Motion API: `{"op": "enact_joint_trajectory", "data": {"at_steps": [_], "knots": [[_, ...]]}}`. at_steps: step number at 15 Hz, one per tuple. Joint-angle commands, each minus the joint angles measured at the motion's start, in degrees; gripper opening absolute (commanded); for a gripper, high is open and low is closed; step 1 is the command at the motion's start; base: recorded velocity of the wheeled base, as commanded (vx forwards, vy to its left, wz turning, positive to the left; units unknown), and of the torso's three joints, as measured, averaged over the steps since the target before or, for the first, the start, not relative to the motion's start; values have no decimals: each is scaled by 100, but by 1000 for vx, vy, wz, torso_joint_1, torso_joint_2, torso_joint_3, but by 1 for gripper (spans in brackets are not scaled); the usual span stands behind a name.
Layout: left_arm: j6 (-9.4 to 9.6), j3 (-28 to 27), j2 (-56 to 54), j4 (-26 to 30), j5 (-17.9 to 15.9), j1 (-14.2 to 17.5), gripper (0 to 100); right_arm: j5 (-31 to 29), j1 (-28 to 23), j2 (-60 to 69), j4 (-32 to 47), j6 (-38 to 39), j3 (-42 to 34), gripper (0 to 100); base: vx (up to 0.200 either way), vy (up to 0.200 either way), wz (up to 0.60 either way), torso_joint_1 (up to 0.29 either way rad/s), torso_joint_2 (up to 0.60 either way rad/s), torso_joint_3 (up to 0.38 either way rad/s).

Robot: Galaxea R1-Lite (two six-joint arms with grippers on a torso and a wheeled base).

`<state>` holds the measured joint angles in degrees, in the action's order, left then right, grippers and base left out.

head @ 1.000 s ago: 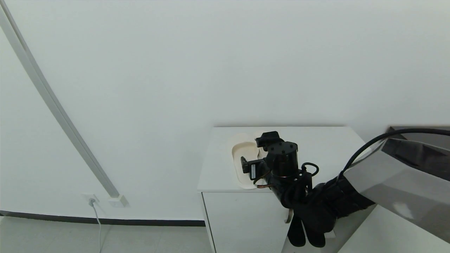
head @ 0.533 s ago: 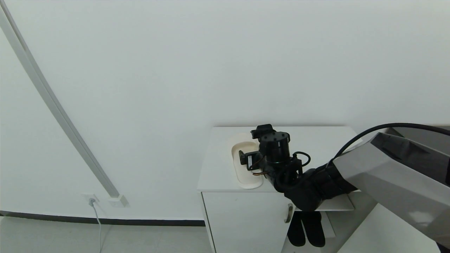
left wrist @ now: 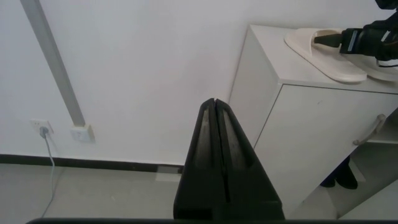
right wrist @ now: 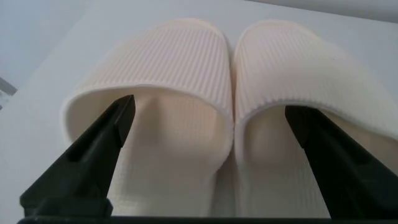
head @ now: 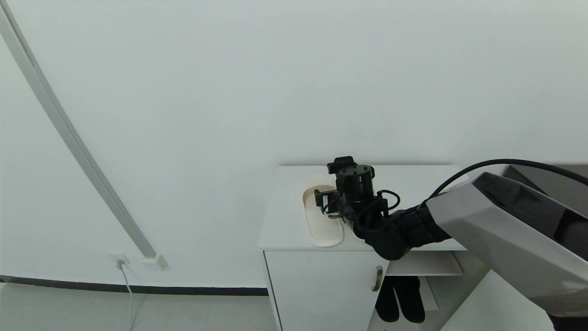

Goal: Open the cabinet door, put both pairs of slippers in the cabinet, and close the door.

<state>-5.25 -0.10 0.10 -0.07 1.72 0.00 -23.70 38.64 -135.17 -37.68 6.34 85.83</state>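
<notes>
Left hand [left wrist: 214,102] is held a little higher than the cabinet top, out in front of the cabinet [left wrist: 311,143] and off its left front corner. Its two dark fingers are pressed flat together with nothing between them.

Beyond it the right hand [right wrist: 210,109] is up over the cabinet top [head: 413,184], reached in at the pair of cream slippers [right wrist: 180,74]. This hand is spread wide. One finger [right wrist: 93,168] sits in the mouth of one slipper and the other finger in the mouth of its neighbour, so the two touching inner sides lie between them. They have not closed on anything. The slippers lie side by side on the left part of the top, heels at the front edge and toes toward the back edge. From the head view the wrist covers most of the right-hand slipper.

Lower down, the left half of the cabinet front is a shut panel with a metal handle [head: 377,278]. The right half stands open, showing a shelf [head: 422,264]. Under the shelf a pair of black slippers [head: 399,299] rests side by side inside the cabinet. A white slab at the bottom right may be the swung-out door, though I can't be sure from here.

Behind everything is the plain white wall, with a grey strip [head: 69,133] slanting down to a socket [head: 120,263] near the floor.
</notes>
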Motion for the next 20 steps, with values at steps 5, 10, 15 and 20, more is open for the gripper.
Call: {"op": "enact_joint_trajectory", "data": {"at_steps": [5, 10, 15, 20], "knots": [[-11, 1, -1, -1, -5, 0, 0, -3, 3, -9, -11, -1, 47, 0, 0, 0, 0, 0, 0, 0], [-11, 1, -1, -1, -5, 0, 0, 6, 143, 412, -38, -1, -322, 0, 0, 0, 0, 0, 0, 0], [-11, 1, -1, -1, -5, 0, 0, 23, 240, 1054, -178, -1, -972, 0, 0, 0, 0, 0, 0, 0], [24, 1, -1, -1, -5, 0, 0, 190, 451, 2030, -266, -71, -2053, 0, 0, 0, 0, 0, 0, 0]]}}
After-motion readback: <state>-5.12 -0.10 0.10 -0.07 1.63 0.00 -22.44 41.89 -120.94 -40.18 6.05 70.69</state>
